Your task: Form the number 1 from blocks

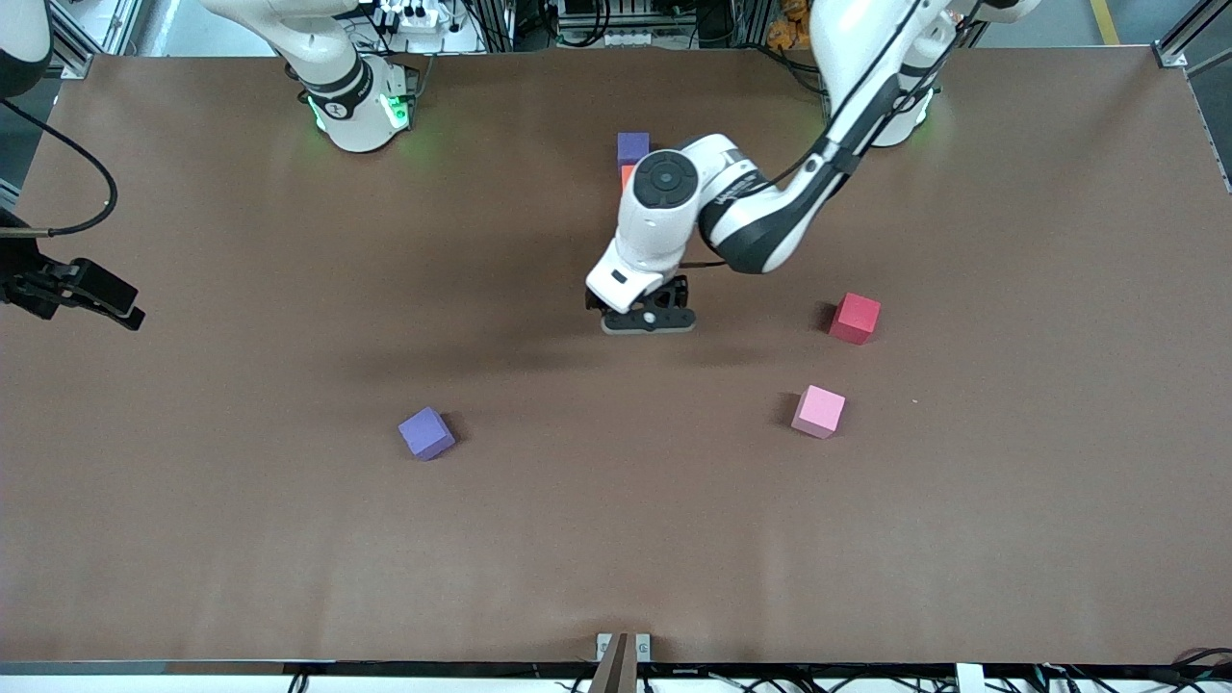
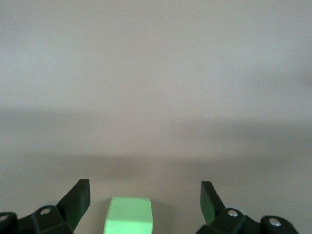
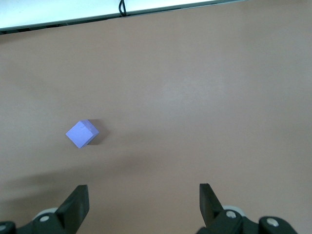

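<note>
Green block (image 2: 129, 215), resting on the worktop (image 1: 289, 539) below the spread fingers of the left claw (image 1: 647, 316) at mid-table, not pinched; right claw (image 3: 142, 204), likewise spread, waits high, well to one side of the purple block (image 3: 82, 133).

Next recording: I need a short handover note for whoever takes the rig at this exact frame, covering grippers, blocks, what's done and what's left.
Left gripper: above mid-table, jaws open over a green block, not closed on it.
Right gripper: open, empty, waiting at the right arm's end of the table; a loose purple block is in its wrist view.
Blocks: a second purple block and an orange block sit together near the bases, the orange largely hidden by the left arm. Red block and pink block lie loose toward the left arm's end.
Done: the start of a line. Left: the red, pink and loose purple blocks.
</note>
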Motion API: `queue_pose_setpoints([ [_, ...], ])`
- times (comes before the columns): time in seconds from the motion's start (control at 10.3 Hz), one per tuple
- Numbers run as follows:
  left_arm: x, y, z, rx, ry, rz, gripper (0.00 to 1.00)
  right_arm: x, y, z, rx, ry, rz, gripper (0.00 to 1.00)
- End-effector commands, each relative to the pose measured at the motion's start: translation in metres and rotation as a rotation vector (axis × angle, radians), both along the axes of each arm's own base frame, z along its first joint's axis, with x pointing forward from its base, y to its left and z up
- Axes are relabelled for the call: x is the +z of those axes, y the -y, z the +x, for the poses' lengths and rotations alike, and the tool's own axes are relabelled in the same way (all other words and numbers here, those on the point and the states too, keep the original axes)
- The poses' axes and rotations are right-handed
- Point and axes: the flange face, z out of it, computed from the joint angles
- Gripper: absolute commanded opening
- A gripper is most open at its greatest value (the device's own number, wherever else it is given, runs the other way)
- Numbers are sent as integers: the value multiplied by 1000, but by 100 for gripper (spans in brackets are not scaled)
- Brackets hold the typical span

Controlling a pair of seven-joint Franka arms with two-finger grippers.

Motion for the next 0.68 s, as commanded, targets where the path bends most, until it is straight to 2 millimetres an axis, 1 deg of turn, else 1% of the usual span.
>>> queue_pose_setpoints([
  [0.0,59,-67,37,121,52,54,100,4,4,1,10,-3,16,100],
  [0.1,84,-94,50,167,72,64,100,5,4,1,12,-2,15,100],
  [0.29,124,-149,68,229,100,106,100,4,4,-2,11,-31,11,100],
  [0.39,147,-185,78,217,115,126,100,8,4,-2,11,-26,11,100],
  [0.48,170,-221,83,173,122,155,100,8,5,-2,10,-26,11,100],
  [0.58,189,-255,88,137,135,178,100,8,5,-2,10,-26,11,100],
])
